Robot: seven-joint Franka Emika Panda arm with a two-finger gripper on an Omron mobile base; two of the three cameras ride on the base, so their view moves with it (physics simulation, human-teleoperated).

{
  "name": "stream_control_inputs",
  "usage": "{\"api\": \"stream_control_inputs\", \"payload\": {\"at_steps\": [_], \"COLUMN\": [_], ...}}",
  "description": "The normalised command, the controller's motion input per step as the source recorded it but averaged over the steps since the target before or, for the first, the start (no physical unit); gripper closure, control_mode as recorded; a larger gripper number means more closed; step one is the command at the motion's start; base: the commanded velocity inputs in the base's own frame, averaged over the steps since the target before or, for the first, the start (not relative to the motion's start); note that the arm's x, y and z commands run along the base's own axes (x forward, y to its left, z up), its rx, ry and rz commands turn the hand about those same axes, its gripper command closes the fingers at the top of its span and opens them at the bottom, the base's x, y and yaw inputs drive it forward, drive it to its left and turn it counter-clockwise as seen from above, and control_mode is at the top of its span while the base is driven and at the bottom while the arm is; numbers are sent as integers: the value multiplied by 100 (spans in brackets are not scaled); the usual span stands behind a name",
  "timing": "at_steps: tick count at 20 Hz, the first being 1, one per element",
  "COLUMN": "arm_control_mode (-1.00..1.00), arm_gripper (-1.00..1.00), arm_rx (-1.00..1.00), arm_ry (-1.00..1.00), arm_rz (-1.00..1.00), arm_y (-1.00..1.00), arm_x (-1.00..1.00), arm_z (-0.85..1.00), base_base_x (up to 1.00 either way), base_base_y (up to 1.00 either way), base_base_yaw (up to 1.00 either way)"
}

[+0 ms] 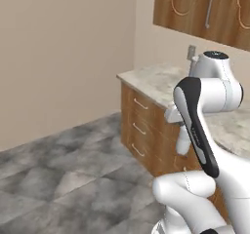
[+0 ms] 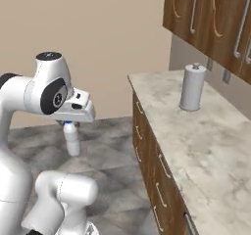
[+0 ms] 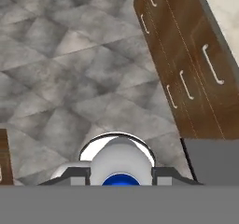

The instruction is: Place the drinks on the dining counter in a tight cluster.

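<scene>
White bottle [image 2: 72,140]: blue-capped, hanging upright below the end effector [image 2: 71,124], clear of the grey floor [image 2: 108,146].
End effector state: narrowly closed on the bottle's neck, likely for carrying.
Hand view: blue cap [image 3: 120,179] between fingertips.
Right base view: marble bench [image 2: 206,141], paper-towel roll [image 2: 191,87].

The rendered light was even and fairly bright, with no clear source; shadows were soft and faint, darkest beneath the wall cabinets [image 2: 211,18]. All three views looked slightly soft and low in detail; there was no glare or edge distortion.
</scene>
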Motion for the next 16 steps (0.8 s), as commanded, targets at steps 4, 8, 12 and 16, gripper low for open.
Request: {"api": "stream_control_inputs", "payload": {"at_steps": [4,8,12,16], "arm_control_mode": [100,100,100,100], "arm_gripper": [100,100,100,100], "arm_rx": [0,0,0,0], "arm_ry": [0,0,0,0], "arm_rz": [0,0,0,0], "arm_y": [0,0,0,0], "arm_x": [0,0,0,0], "arm_z": [0,0,0,0], "base_base_x": [69,69,91,77], "base_base_y": [11,7,1,-54], "base_base_yaw": [80,75,63,29]}}
